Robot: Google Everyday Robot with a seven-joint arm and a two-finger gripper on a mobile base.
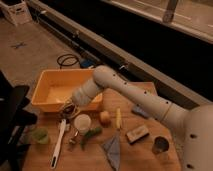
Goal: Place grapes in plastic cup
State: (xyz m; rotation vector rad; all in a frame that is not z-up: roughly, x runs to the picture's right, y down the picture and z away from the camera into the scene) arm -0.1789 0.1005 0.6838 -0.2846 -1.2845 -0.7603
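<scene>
Claw (67, 108) grasping grapes (68, 110) — at front of yellow bin (54, 75), plastic cup (40, 135) lower-left

The gripper (68, 108) hangs against the yellow bin (45, 89)'s front wall. The white cup (82, 122) crowds its near right, and a white-handled utensil (58, 144) lies just before it. Open table (80, 159) leads near-left to the green plastic cup (40, 135).
</scene>
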